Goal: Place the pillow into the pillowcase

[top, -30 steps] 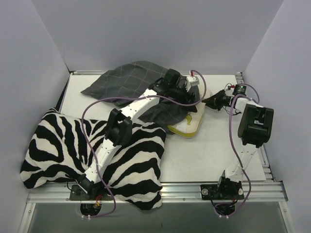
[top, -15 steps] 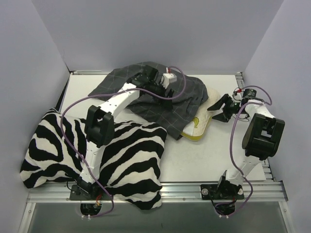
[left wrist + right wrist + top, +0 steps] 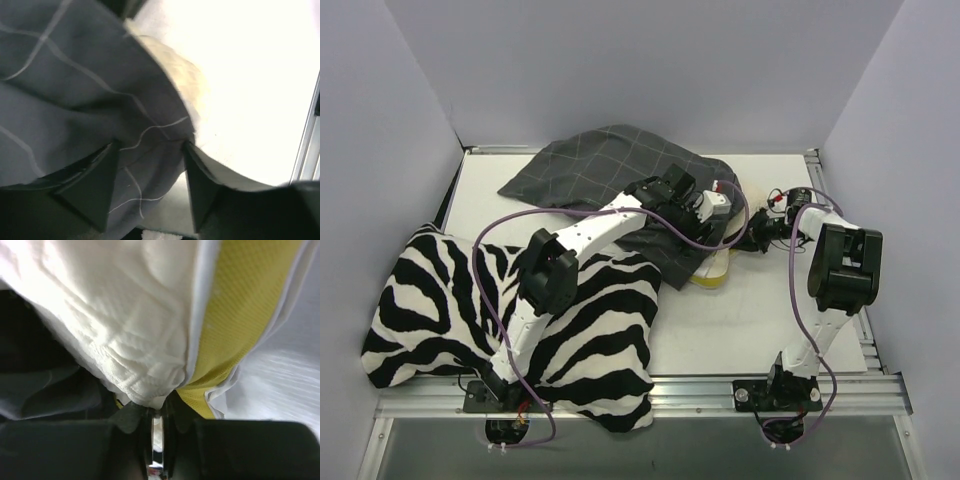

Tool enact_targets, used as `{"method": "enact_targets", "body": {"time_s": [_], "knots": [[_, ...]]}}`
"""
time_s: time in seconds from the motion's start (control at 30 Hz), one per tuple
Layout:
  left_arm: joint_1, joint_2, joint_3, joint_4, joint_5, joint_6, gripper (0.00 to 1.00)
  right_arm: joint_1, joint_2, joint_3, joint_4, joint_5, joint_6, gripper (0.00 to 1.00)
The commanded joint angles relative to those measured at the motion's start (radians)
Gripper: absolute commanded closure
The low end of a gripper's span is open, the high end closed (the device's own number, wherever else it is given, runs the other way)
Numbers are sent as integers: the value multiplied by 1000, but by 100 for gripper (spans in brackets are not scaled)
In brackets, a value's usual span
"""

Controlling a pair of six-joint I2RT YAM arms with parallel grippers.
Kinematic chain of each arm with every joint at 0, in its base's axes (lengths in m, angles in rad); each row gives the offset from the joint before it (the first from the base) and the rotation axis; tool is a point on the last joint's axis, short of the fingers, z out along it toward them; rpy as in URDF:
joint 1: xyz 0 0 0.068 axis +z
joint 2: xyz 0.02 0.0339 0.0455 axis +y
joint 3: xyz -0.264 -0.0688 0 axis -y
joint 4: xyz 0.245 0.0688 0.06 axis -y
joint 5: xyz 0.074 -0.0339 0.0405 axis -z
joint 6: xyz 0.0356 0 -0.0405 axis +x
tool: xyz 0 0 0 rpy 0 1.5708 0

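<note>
The dark grey checked pillowcase [image 3: 610, 165] lies at the back middle, draped over most of the white pillow [image 3: 718, 270], whose yellow edge pokes out at the front right. My left gripper [image 3: 715, 208] is on the case's right end. Its jaws [image 3: 150, 150] stand wide apart with pillowcase [image 3: 75, 90] fabric hanging between them, and the pillow [image 3: 175, 65] shows just past the hem. My right gripper [image 3: 752, 238] is at the pillow's right side. In the right wrist view it [image 3: 159, 407] is shut on the quilted pillow [image 3: 125, 315] seam beside the yellow side band [image 3: 240, 305].
A large zebra-striped cushion [image 3: 450, 300] fills the front left, under the left arm. Grey walls close in the table on three sides. A metal rail [image 3: 865, 340] runs along the right edge.
My left gripper swung right from the back of the case to its right end, dragging fabric further over the pillow. My right gripper opened, moved left and shut on the pillow's edge.
</note>
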Motion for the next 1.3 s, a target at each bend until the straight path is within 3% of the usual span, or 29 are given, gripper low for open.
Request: {"method": "enact_targets", "body": {"time_s": [0.0, 0.13, 0.3, 0.43, 0.53, 0.57, 0.63, 0.67, 0.7, 0.77, 0.83, 0.87, 0.9, 1.03, 1.17, 1.2, 1.27], "knots": [[-11, 7, 36, 20, 105, 47, 40, 13, 15, 24, 150, -103, 154, 100], [-36, -1, -19, -55, 193, 116, 66, 18, 17, 23, 325, -167, 319, 100], [-34, -47, -48, -271, 226, 308, 95, 12, -5, 16, 348, -172, 359, 100], [-46, -102, -59, -351, 249, 451, 100, 5, 5, -7, 377, -158, 384, 100], [-63, -61, 46, -464, 295, 579, 100, 16, 20, -27, 488, -161, 500, 100], [-66, -40, 80, -491, 330, 601, 98, 21, 21, -33, 549, -163, 522, 100], [-63, 11, 186, -480, 334, 511, 83, 35, 29, -30, 554, -172, 528, 100], [-53, 23, 221, -471, 361, 453, 63, 33, 26, -30, 527, -177, 502, 100], [-36, 37, 254, -462, 372, 332, 52, 33, 15, -34, 505, -175, 476, 100], [10, 27, 286, -329, 322, 156, 19, 32, -1, -37, 407, -169, 369, 100], [39, 2, 283, -182, 160, -30, 16, 36, -32, -51, 329, -161, 304, 100], [59, -4, 280, -145, 107, -72, 3, 39, -41, -68, 307, -163, 275, 100], [63, 7, 291, -121, 4, -116, 3, 38, -64, -83, 306, -164, 269, 100], [50, 100, 373, -117, -192, -130, 3, 42, -92, -135, 301, -175, 251, 100], [32, 189, 421, -123, -258, -100, 8, 44, -120, -152, 318, -173, 255, 100], [30, 207, 423, -129, -243, -86, 20, 47, -123, -155, 328, -173, 264, 100], [30, 199, 412, -149, -84, -59, 37, 48, -126, -165, 382, -172, 306, 100]]}}
